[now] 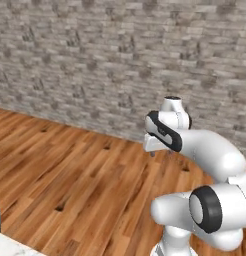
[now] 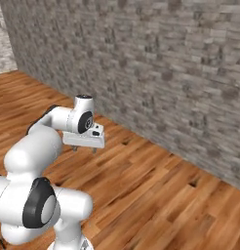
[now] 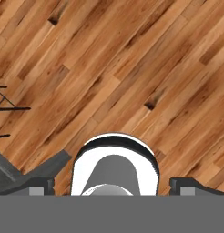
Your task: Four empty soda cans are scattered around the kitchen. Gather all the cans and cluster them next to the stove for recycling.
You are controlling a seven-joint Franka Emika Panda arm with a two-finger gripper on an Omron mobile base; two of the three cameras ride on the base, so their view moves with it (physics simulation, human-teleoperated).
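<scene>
Bare wood floor (image 1: 70, 170) and a brick wall (image 2: 156, 63) are all I've got ahead, no can or stove to place, gripper (image 2: 84, 148) spread wide and empty, so I judge I'm searching and must drive on.

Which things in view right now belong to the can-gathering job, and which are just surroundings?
Job:
- gripper, open, holding nothing, pointing down at the floor

Surroundings:
- wooden floor
- stone wall
- pale counter corner
</scene>
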